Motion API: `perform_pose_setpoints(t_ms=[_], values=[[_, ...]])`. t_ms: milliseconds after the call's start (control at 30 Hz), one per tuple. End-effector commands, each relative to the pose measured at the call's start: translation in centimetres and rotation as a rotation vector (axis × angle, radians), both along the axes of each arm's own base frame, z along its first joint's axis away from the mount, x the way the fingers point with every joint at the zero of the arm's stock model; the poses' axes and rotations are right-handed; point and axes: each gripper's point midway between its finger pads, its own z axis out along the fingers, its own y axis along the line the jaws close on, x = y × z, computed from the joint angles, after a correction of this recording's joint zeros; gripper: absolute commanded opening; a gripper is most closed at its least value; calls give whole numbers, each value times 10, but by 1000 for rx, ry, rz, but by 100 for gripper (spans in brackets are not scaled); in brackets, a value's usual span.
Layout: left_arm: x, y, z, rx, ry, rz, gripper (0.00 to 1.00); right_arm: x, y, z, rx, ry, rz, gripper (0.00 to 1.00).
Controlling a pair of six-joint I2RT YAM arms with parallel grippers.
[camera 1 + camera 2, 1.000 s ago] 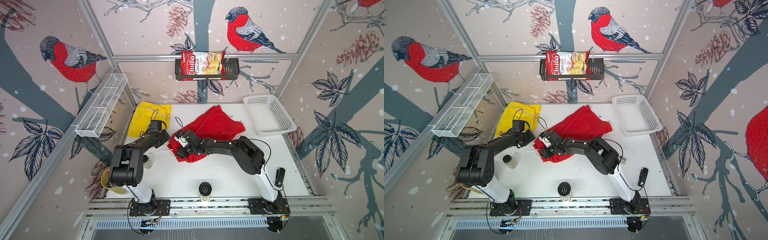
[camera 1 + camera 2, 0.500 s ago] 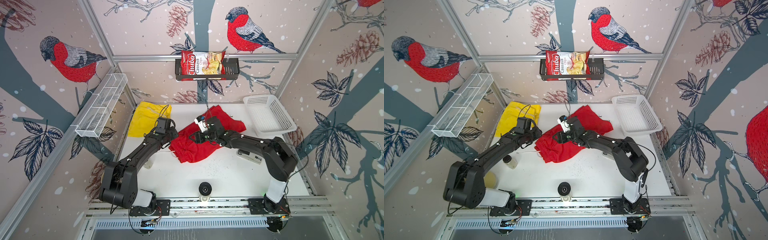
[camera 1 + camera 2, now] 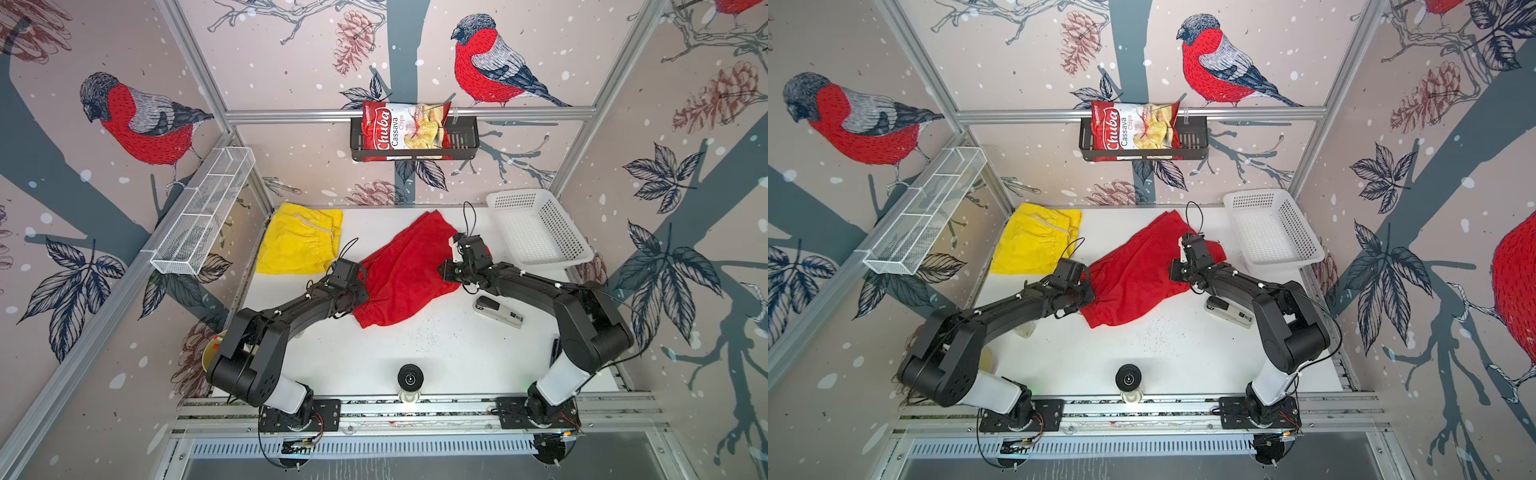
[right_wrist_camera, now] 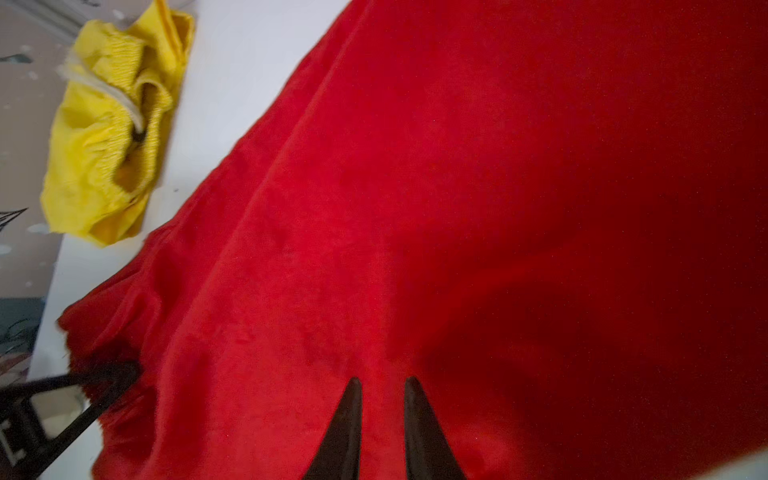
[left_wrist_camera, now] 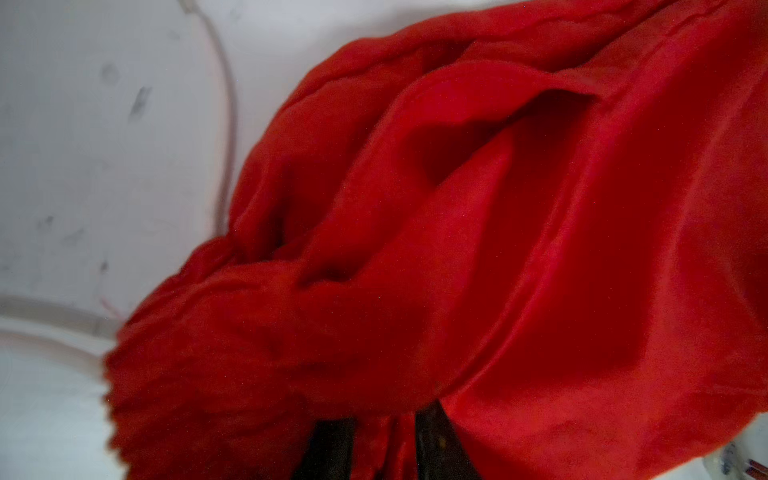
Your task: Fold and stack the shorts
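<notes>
Two pairs of shorts out there! One bright yellow cloth pair lies folded at the table's back left. One red cloth pair sits mid-table, between two black arms reaching low and inward. The left gripper is clamped on a bunched red edge. The right gripper hovers over the opposite side. White tabletop, one white lattice basket back right, one grey stapler beside the right arm, bird-print walls all round.

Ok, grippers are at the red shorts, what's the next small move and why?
Probably pull the red shorts taut to flatten them: the left gripper has cloth bunched between its jaws at one edge, the right gripper sits at the opposite edge, and the cloth lies rumpled.
</notes>
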Motion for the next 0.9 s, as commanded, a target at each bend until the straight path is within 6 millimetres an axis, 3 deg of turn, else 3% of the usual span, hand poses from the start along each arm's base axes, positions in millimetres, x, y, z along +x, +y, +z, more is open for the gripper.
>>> perform_pose_setpoints(t_ms=[0,100,167,300,400,467,533,633,800,867], values=[[-14,12,-16,32,36,38,27,6,-31,2,-59,-13,-100,30],[-17,11,-23,31,59,33,26,11,-60,7,-78,-18,-181,42],[-13,6,-16,18,52,18,27,16,-83,6,-85,-6,-241,46],[3,-13,33,46,-37,-27,32,26,-121,-5,-95,25,-338,48],[7,-49,72,48,-130,-116,38,34,-133,-17,-104,49,-370,51],[4,-75,81,13,-155,-182,39,40,-134,-26,-107,66,-373,53],[-4,-97,74,-28,-144,-246,35,48,-132,-34,-108,72,-372,54],[-21,-108,47,-47,-77,-287,27,61,-128,-41,-94,71,-368,54],[-47,-98,4,-55,31,-279,24,84,-122,-46,-64,58,-368,53],[-57,-94,-8,-61,61,-275,24,93,-121,-49,-55,56,-365,44]])
